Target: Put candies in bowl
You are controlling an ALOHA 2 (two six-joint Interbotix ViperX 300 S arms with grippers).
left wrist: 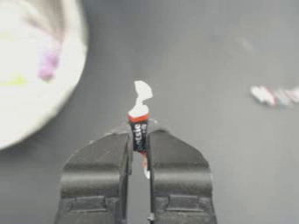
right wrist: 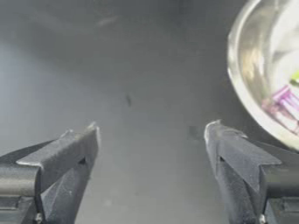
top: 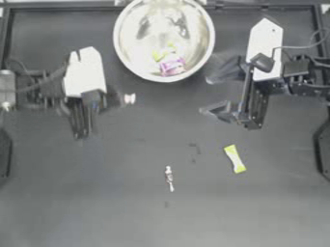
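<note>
Only part of one word can be read anywhere in these views. The thin white candy (left wrist: 139, 131) pinched between the jaws of the left gripper (left wrist: 137, 144) carries red and dark marks on its wrapper, with the letters 'otsie' readable on the dark part, and the wrappers inside the bowl (top: 129, 53) show only smears of colour
</note>
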